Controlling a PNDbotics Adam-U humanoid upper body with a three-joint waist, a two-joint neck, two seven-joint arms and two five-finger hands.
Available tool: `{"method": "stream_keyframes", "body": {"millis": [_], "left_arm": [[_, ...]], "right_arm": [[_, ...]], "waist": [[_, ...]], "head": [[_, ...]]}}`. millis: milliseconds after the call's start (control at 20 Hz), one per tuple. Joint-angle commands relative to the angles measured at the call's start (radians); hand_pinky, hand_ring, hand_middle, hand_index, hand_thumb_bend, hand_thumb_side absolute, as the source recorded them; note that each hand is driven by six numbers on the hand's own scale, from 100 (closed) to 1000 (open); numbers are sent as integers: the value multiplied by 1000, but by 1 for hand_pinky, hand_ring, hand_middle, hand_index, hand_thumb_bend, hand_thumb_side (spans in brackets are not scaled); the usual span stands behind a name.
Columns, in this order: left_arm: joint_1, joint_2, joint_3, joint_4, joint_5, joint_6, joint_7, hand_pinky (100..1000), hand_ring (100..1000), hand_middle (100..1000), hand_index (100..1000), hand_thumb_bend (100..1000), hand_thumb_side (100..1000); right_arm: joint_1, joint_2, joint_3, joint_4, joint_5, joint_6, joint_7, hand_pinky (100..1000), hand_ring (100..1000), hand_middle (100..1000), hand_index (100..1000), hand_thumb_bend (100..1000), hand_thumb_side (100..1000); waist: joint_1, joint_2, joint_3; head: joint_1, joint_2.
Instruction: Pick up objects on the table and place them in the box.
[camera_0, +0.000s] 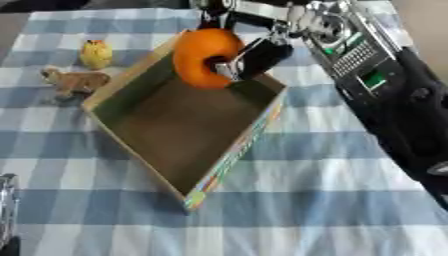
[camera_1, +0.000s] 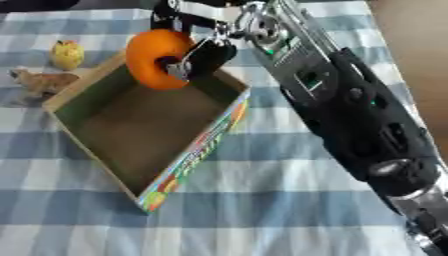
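Orange object (camera_0: 203, 56) in right hand (camera_0: 254, 54) above cardboard box (camera_0: 140, 107).

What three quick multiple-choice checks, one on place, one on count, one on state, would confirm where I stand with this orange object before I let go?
1. Where is the orange object?
A. Flat on the cloth by the near corner of the box
B. Held above the far end of the box
C. Beside the yellow toy

2. How many small things lie on the tablecloth left of the box?
A. None
B. Two
C. Five

3. What is the right hand doing?
A. Resting open, holding nothing
B. Lying flat on the cloth
C. Curled on the orange object

Answers:
1 B: the object hangs over the box's far corner, above its floor.
2 B: a yellow toy and a tan animal figure sit there.
3 C: dark fingers grip the object and carry it.
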Motion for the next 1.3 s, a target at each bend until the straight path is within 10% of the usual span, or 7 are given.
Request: {"method": "stream_keyframes", "body": {"millis": [50,750,1300], "left_arm": [[-14,5,-1,-19,3,-2,-5,489,570,586,702,100,782],[-14,5,-1,-19,5,0,-5,489,569,587,701,100,783],[-12,5,-1,-19,5,1,-5,489,569,587,701,100,782]], "right_arm": [[-13,16,12,11,16,-12,24,666,795,451,632,100,100],[-4,43,51,97,98,-79,167,740,893,675,815,114,158],[-11,43,30,93,101,-112,188,808,968,792,902,558,390]], "waist": [[-1,-18,1],[-4,-15,4],[-3,-19,3]], "head": [[-4,-9],[-4,-13],[-1,-16]]}}
